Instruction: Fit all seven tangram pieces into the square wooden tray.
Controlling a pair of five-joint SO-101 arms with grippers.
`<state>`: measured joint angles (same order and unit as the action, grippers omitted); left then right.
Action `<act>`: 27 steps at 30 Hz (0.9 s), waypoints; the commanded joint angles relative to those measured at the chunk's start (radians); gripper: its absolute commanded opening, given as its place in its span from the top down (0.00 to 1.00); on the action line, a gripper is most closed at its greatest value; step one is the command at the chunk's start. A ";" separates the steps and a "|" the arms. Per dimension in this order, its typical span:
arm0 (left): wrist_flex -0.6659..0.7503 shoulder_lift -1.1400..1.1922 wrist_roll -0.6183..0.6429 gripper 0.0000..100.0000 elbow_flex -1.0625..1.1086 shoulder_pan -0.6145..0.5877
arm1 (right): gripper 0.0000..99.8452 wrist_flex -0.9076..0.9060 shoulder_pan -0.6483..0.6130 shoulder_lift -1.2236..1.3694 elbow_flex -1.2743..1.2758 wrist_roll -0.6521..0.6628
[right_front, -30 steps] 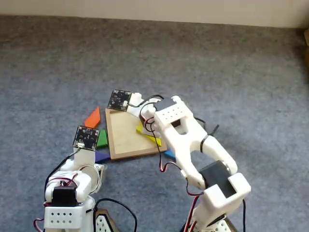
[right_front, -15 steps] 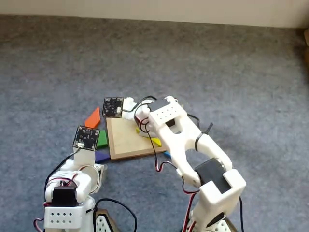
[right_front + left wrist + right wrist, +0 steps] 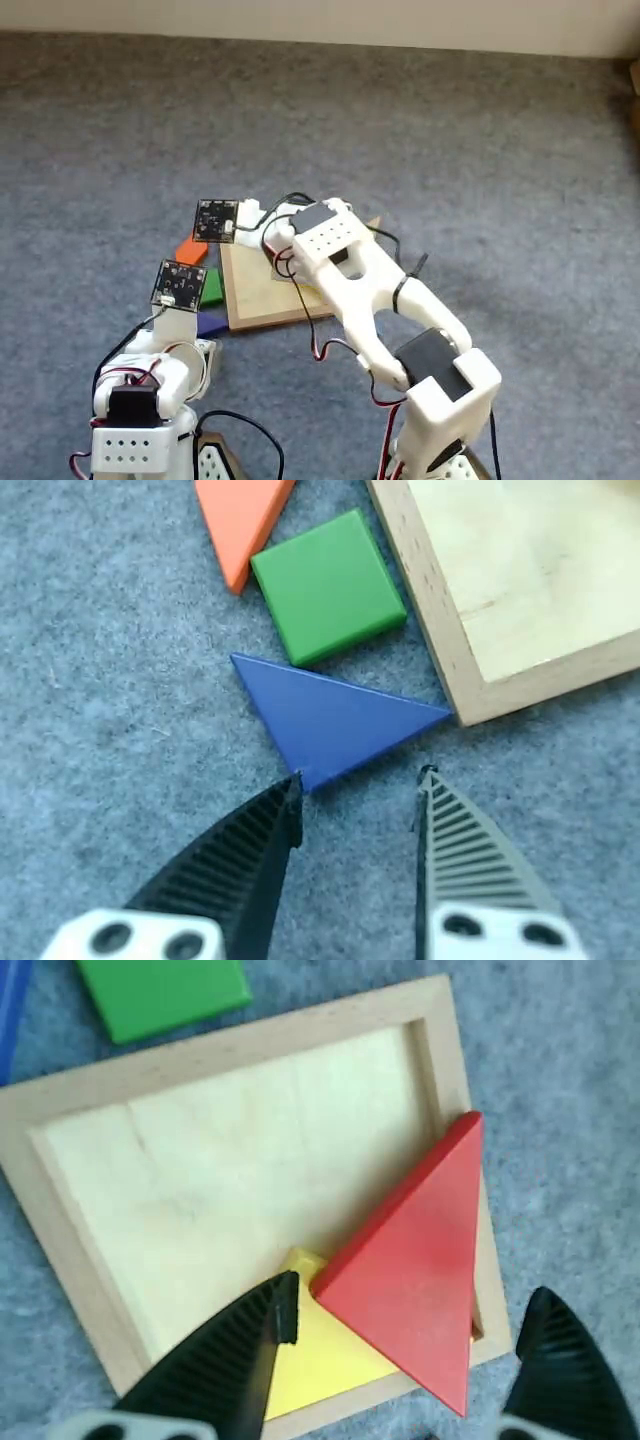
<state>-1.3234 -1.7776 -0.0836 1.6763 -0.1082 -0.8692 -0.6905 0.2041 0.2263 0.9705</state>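
Fingers first: closest in, the left fingers (image 3: pixel 270 830) hang partly open and empty just above the grey-carpeted desk (image 3: pixel 110 710), their tips either side of the near point of the blue triangle (image 3: pixel 325 720). That piece lies flat outside the square wooden tray (image 3: pixel 440 640), one corner right up against the tray's outer corner. It looks like light, rigid, smooth plastic, and thin too. I'd pinch it edge to edge across the narrow end, and I'd expect it to skate away if the squeeze lands off-centre.

Just beyond sits the green square (image 3: pixel 328 585), right beside the blue one, and past that the orange piece (image 3: pixel 240 515). Both crowd the approach, so a sloppy close could nudge them.

Farther out, the right fingers (image 3: pixel 245 1340) are parted too, gripping nothing, poised on either side of the red triangle (image 3: pixel 410 1270). Red lies at the tray's side, lapping over the rim and over a yellow piece (image 3: pixel 320 1355), so it is probably not seated flat yet. Most of the tray floor is bare wood.
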 commanded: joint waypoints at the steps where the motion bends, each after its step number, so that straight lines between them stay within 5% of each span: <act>1: -0.003 -0.042 0.011 0.81 0.021 -0.012 | 0.67 0.008 -0.021 -0.022 -0.058 -0.028; 8: -0.003 -0.042 0.011 0.81 0.021 -0.012 | 0.69 0.008 0.010 -0.087 -0.056 -0.066; 15: -0.003 -0.042 0.011 0.81 0.021 -0.012 | 1.00 -0.047 0.056 -0.260 -0.053 -0.385; 27: -0.003 -0.042 0.011 0.81 0.021 -0.012 | 1.00 0.051 0.156 -0.134 -0.048 -0.707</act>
<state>-1.3234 -1.7776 -0.0836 1.6763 -0.1082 -0.8876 -0.5508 0.0491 0.2263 0.3138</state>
